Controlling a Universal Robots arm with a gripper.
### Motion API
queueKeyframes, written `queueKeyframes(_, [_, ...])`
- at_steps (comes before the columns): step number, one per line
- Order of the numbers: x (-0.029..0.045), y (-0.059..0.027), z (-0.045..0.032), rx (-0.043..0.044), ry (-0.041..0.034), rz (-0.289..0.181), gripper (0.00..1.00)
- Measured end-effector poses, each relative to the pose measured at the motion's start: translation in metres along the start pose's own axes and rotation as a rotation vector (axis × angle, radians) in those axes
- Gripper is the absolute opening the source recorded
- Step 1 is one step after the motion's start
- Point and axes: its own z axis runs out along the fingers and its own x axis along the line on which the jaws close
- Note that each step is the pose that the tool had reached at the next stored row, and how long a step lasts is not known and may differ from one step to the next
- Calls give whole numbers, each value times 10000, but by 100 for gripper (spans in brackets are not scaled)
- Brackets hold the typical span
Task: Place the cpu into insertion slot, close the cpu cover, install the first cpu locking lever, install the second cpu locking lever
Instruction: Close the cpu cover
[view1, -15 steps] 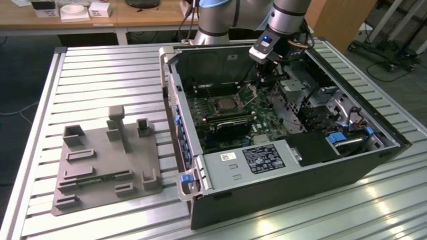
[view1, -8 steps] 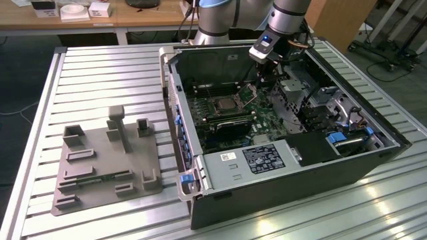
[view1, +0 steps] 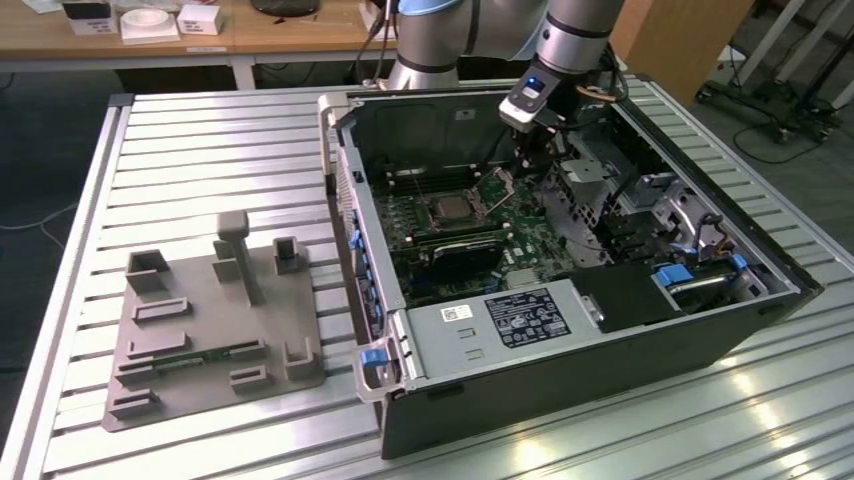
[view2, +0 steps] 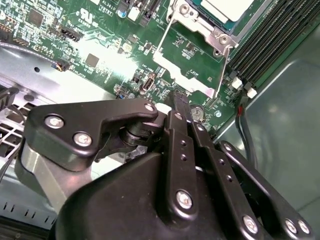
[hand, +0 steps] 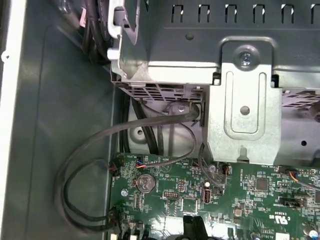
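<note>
Slatted metal counter (view1: 200, 140). In the exterior view the open computer case (view1: 601, 370) lies on it at 3 o'clock of a grey fixture plate (view1: 200, 340). The arm (view1: 581, 30) reaches into the case from 12 o'clock, over the green motherboard (view1: 534, 235).

The gripper (view2: 181, 102) is low over the board. In the second wrist view the jaws look pressed together, tips right by the free edge of the cpu cover (view2: 182, 75). Nothing visibly held; can't tell if they touch that edge.

The cover stands raised on its hinge, with board showing through its window. The insertion slot (view1: 447, 208) is at about 8 o'clock of the gripper in the exterior view. The cpu (view2: 232, 7) appears to be seated in it, pale metal top up.

Handling, judged:
- **Cpu:** light, stiff and thin, with a smooth top that is likely slippery and a delicate underside. Take it by opposite edges only.
- **Cover:** thin stiff sheet metal that swings freely on its hinge. Best pushed at the free edge, far from the hinge. Sideways force could bend it.
</note>
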Motion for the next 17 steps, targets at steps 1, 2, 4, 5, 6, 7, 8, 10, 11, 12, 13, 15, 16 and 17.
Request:
queueKeyframes(1, [0, 0, 16, 0, 1, -1, 10])
queueKeyframes(2, [0, 1, 30, 0, 0, -2, 10])
queueKeyframes(4, [0, -7, 51, 0, 1, -1, 10])
queueKeyframes(5, [1, -20, 56, 0, 0, -2, 10])
queueKeyframes(6, [2, -36, 59, 0, 0, -3, 10])
queueKeyframes(7, [3, -52, 60, 0, 1, -3, 10])
queueKeyframes(8, [4, -68, 61, 0, 1, -3, 10])
queueKeyframes(10, [5, -97, 61, 0, -1, -2, 10])
queueKeyframes(11, [6, -109, 62, 0, 1, -2, 10])
queueKeyframes(12, [6, -121, 62, 0, 1, -3, 10])
queueKeyframes(13, [7, -133, 62, 0, 0, -3, 10])
queueKeyframes(15, [10, -162, 63, 0, 1, -3, 10])
queueKeyframes(16, [11, -179, 63, 0, 1, -3, 10])
queueKeyframes(17, [12, -198, 63, 0, 1, -3, 10])
